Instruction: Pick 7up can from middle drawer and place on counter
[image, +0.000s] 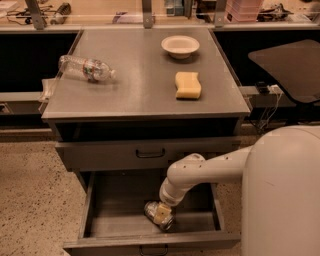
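The middle drawer (112, 212) stands pulled open below the counter (140, 92). The 7up can (150, 209), silvery, lies on its side on the drawer floor near the front middle. My gripper (163, 216) reaches down into the drawer on the white arm (200, 172) and sits right at the can, covering its middle. A tan pad of the gripper lies over the can. The counter top holds no can.
On the counter lie a clear plastic bottle (86, 68) at the left, a white bowl (180, 46) at the back and a yellow sponge (188, 85). A closed drawer front with a loop handle (150, 153) is above the open drawer. My white body (285, 195) fills the right.
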